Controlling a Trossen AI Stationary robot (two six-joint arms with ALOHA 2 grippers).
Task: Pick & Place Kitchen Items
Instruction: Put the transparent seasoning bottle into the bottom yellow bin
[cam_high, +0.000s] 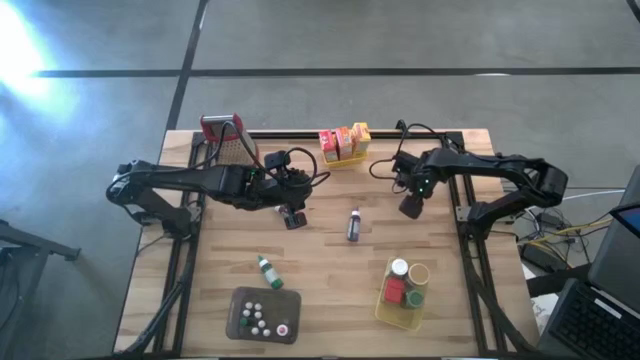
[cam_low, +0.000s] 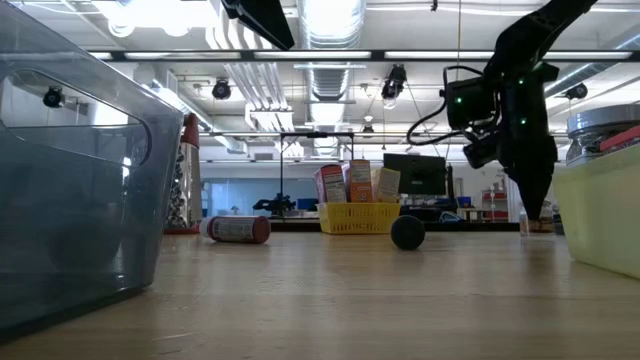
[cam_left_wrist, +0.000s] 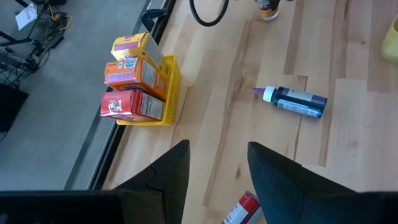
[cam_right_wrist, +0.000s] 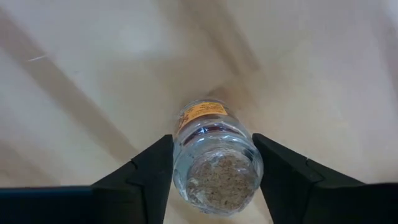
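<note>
Wooden surface (cam_high: 330, 290) with both arms reaching inward from opposite sides.

Right arm extends from the right edge, elbow bent, wrist angled down toward the surface; its right pincer (cam_right_wrist: 212, 163) straddles a small clear jar (cam_right_wrist: 214, 158) with a cork-coloured lid, one finger on each side, but contact with the glass cannot be confirmed. Left arm stretches across from the left edge, forearm roughly level, wrist pitched down; the left pincer (cam_left_wrist: 217, 168) is spread with nothing between its fingers, hovering over bare wood near a red-capped bottle (cam_left_wrist: 241, 210). A purple-capped bottle (cam_high: 353, 224) lies on its side mid-surface between the two pincers. Orange, yellow and red boxes (cam_high: 343, 141) stand in a yellow basket (cam_left_wrist: 172, 87) at the far edge. A green-capped bottle (cam_high: 268, 271) lies near a grey tray (cam_high: 240, 325).
</note>
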